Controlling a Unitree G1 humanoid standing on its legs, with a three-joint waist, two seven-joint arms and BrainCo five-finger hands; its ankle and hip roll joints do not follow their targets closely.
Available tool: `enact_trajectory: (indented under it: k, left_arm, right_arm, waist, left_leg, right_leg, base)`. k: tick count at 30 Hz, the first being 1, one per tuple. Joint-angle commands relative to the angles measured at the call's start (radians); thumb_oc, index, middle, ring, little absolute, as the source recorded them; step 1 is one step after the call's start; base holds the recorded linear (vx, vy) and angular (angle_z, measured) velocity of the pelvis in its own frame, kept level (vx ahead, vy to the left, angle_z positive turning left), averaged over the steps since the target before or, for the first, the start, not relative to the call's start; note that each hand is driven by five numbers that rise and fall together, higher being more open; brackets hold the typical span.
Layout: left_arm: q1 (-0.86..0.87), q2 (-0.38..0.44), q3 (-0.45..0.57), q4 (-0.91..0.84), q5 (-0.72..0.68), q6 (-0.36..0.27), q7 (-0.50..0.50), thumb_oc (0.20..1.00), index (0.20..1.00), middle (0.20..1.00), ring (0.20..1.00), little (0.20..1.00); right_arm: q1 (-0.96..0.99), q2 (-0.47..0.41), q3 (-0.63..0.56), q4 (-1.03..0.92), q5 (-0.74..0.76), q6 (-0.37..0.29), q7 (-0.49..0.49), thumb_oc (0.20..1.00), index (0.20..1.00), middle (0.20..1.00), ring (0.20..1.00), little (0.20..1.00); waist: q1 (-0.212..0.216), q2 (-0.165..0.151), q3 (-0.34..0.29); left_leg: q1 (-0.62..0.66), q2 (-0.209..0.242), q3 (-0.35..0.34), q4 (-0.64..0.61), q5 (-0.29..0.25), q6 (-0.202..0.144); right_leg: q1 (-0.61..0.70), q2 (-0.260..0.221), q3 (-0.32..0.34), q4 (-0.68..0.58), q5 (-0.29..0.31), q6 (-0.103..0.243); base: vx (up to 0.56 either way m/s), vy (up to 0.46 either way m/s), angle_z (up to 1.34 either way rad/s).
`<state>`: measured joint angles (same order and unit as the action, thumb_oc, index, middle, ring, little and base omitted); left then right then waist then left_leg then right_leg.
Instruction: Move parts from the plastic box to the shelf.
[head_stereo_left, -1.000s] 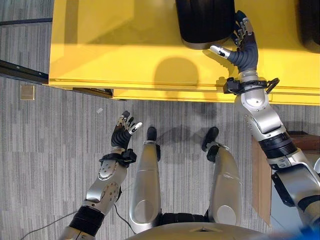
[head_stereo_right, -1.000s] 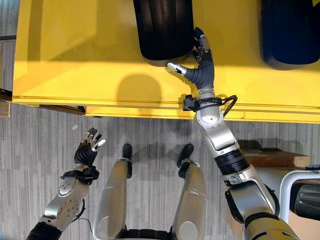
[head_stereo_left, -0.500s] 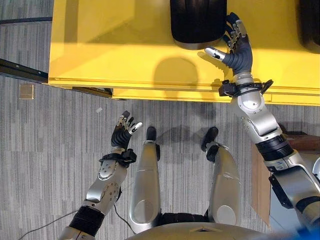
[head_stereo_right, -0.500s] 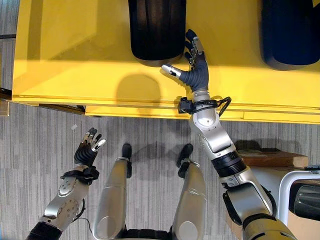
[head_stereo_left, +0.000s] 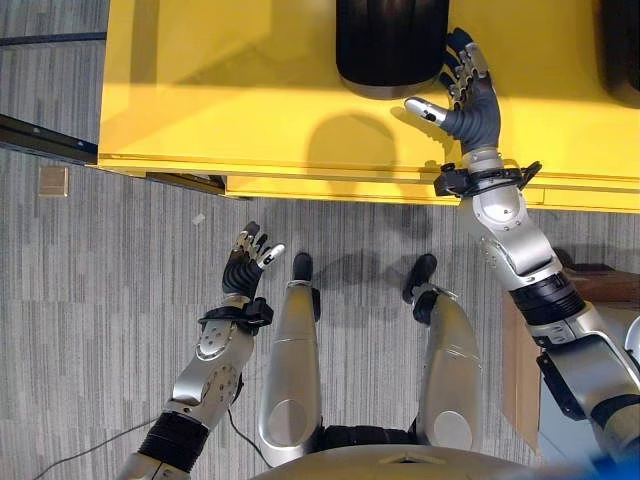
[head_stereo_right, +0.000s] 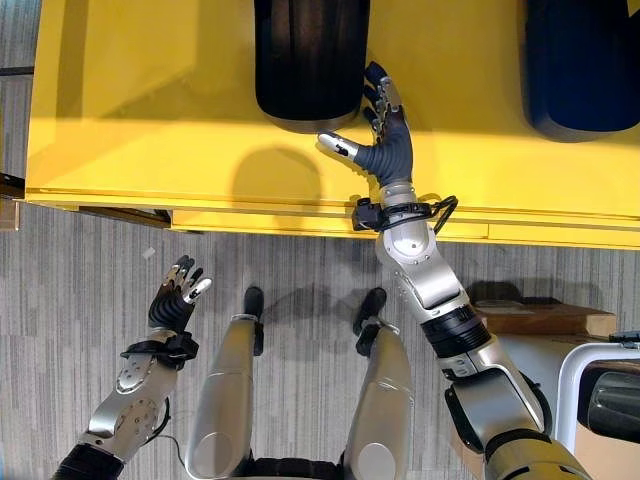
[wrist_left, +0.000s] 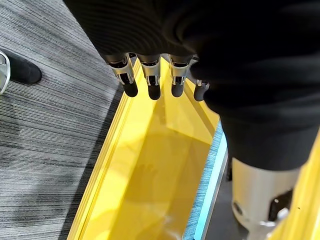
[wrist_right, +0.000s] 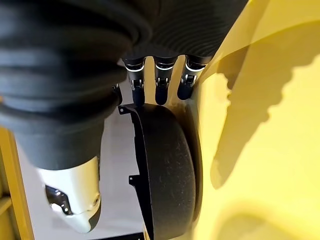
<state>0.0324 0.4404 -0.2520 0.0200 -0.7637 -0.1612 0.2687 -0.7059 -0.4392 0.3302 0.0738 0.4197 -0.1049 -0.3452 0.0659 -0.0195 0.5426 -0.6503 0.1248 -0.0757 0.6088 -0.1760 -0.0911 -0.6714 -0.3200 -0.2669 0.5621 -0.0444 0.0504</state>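
Observation:
A large black curved part (head_stereo_left: 390, 45) lies on the yellow shelf (head_stereo_left: 250, 90) at the far middle. My right hand (head_stereo_left: 468, 100) is open beside the part's right edge, its straight fingers (wrist_right: 159, 89) touching the rim and the thumb spread toward the near edge. In the right wrist view the black part (wrist_right: 167, 170) shows just past the fingertips. A second dark part (head_stereo_right: 585, 60) rests on the shelf at the far right. My left hand (head_stereo_left: 246, 264) hangs low over the grey floor, open and holding nothing, short of the shelf's front edge (wrist_left: 145, 175).
A brown box (head_stereo_right: 540, 318) stands on the floor at the right, with a white-framed object (head_stereo_right: 600, 400) beside it. A small tan square (head_stereo_left: 53, 182) and a black rail (head_stereo_left: 40, 140) lie on the floor at the left.
My right hand has slid left and slightly toward the shelf's near edge, and the black part has shifted left with it. The left hand has stayed still.

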Motion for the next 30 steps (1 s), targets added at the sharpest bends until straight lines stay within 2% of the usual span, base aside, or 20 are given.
enact_trajectory:
  k: [1,13,18,25,27,28,29,30]
  left_arm:
    - [0.077,0.021,0.027,-0.121,0.031,-0.03,0.002,1.0,1.0,1.0,1.0,1.0]
    - [0.076,0.004,0.028,-0.11,0.046,-0.045,0.026,1.0,1.0,1.0,1.0,1.0]
    - [0.09,-0.001,0.017,-0.117,0.054,-0.049,0.033,1.0,1.0,1.0,1.0,1.0]
    - [0.114,-0.009,0.027,-0.108,0.051,-0.041,0.002,1.0,1.0,1.0,1.0,1.0]
    - [0.113,-0.015,0.035,-0.093,0.048,-0.037,-0.014,1.0,1.0,1.0,1.0,1.0]
    - [0.114,-0.015,0.035,-0.093,0.048,-0.038,-0.014,1.0,1.0,1.0,1.0,1.0]
    - [0.116,-0.022,0.04,-0.081,0.046,-0.032,-0.025,1.0,1.0,1.0,1.0,1.0]
    - [0.126,-0.029,0.06,-0.059,0.052,-0.02,-0.047,1.0,1.0,1.0,1.0,1.0]
  right_arm:
    - [0.032,0.022,0.019,-0.081,-0.001,-0.028,0.028,1.0,1.0,1.0,1.0,1.0]
    - [0.112,0.029,-0.148,-0.233,-0.19,-0.065,-0.117,1.0,1.0,1.0,1.0,1.0]
    - [0.221,0.063,-0.195,-0.356,-0.233,-0.108,-0.149,1.0,1.0,1.0,1.0,1.0]
    - [0.424,0.049,-0.16,-0.473,-0.093,-0.161,0.0,1.0,1.0,1.0,1.0,1.0]
    - [0.498,0.044,-0.139,-0.475,-0.03,-0.156,0.062,1.0,1.0,1.0,1.0,1.0]
    - [0.499,0.044,-0.139,-0.476,-0.029,-0.156,0.062,1.0,1.0,1.0,1.0,1.0]
    - [0.553,0.047,-0.11,-0.449,0.037,-0.143,0.11,1.0,1.0,1.0,1.0,1.0]
    - [0.649,0.032,-0.091,-0.417,0.089,-0.109,0.17,1.0,1.0,1.0,1.0,1.0]
  waist:
    - [0.023,-0.01,-0.023]
    - [-0.003,-0.012,-0.023]
    - [-0.028,-0.011,-0.023]
    - [-0.054,-0.015,-0.023]
    - [-0.062,-0.016,-0.023]
    - [-0.062,-0.016,-0.023]
    - [-0.066,-0.017,-0.024]
    - [-0.077,-0.02,-0.055]
  left_leg:
    - [-0.019,-0.01,0.046,-0.035,0.065,0.03]
    - [-0.009,-0.006,0.048,-0.031,0.057,0.031]
    - [-0.001,-0.003,0.051,-0.033,0.06,0.029]
    - [0.072,0.01,0.054,-0.066,0.074,0.017]
    - [0.131,0.018,0.057,-0.099,0.085,0.01]
    - [0.134,0.018,0.057,-0.101,0.086,0.01]
    - [0.188,0.028,0.06,-0.136,0.101,0.002]
    - [0.256,0.051,0.067,-0.198,0.128,-0.011]
  right_leg:
    - [0.056,-0.016,0.047,0.098,-0.099,0.067]
    - [0.061,-0.011,0.055,0.104,-0.107,0.068]
    - [0.062,-0.006,0.062,0.106,-0.112,0.068]
    - [0.117,0.007,0.062,0.087,-0.107,0.068]
    - [0.172,0.017,0.059,0.056,-0.101,0.07]
    - [0.175,0.018,0.059,0.054,-0.1,0.07]
    - [0.224,0.029,0.053,0.021,-0.09,0.071]
    - [0.289,0.054,0.043,-0.043,-0.077,0.073]
  base:
    - [0.0,0.0,0.0]
    - [0.0,0.0,0.0]
    - [-0.01,0.002,-0.03]
    - [-0.02,-0.013,-0.08]
    - [0.01,-0.013,-0.1]
    - [0.03,-0.028,-0.2]
    - [0.08,-0.084,-0.21]
    - [0.08,-0.084,-0.24]
